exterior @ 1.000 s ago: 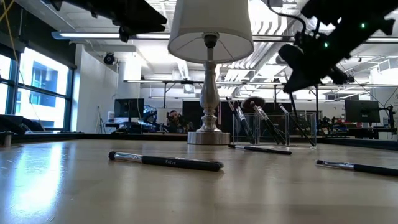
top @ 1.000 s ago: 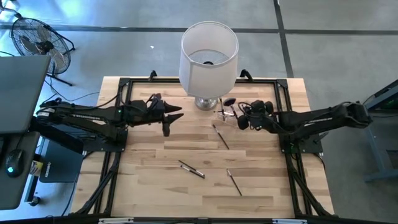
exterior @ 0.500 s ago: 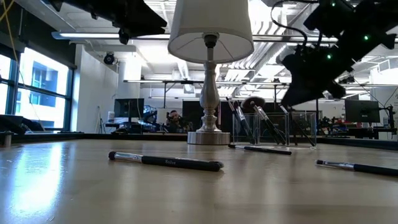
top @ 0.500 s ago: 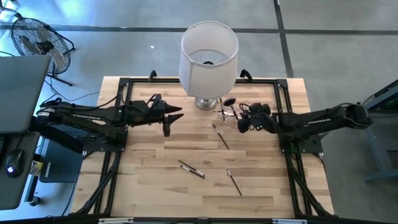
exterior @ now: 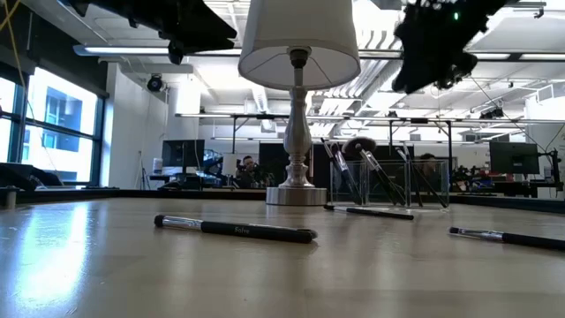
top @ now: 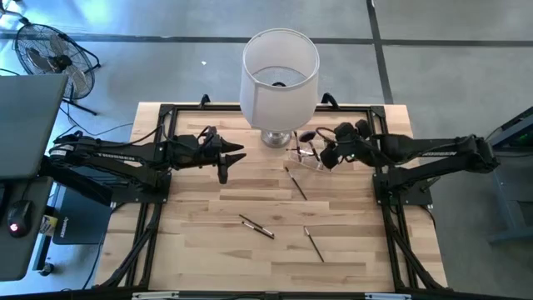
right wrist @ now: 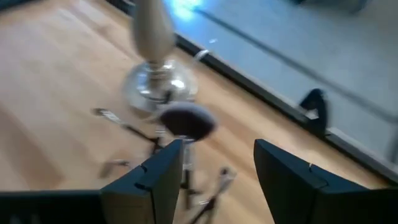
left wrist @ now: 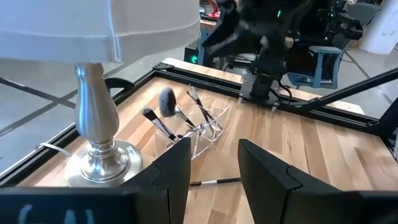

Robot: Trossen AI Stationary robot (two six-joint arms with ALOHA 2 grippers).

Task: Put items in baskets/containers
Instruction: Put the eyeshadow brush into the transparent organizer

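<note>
Your right gripper (top: 325, 156) is hanging above the clear holder (top: 306, 152) with its fingers (right wrist: 287, 180) standing about half open and nothing between them. In the low view it is sitting high over the holder (exterior: 388, 184), well clear of the rims. Inside the holder, several brushes are leaning at angles, among them the fluffy black brush (left wrist: 166, 102) with its head pointing up.

Your left gripper (top: 223, 160) is waiting over the left half of the table, near the lamp base (top: 276, 138); its fingers (left wrist: 171, 177) are also parted and empty.

Three brushes are lying loose on the wood: one (top: 295, 182) just in front of the holder, one (top: 257, 226) toward the middle front, and one (top: 313, 243) to its right. So the job is looking partly done.

Watch these risks as you are going for the next brush:
- The holder is light and standing right beside the lamp; a low sweep of the right arm is likely to knock it or the leaning handles over.
- The nearest loose brush is lying close to the holder wall, so an open finger may be catching the plastic.
- The handles are slim and round, and they may be rolling away under a careless pinch.
</note>
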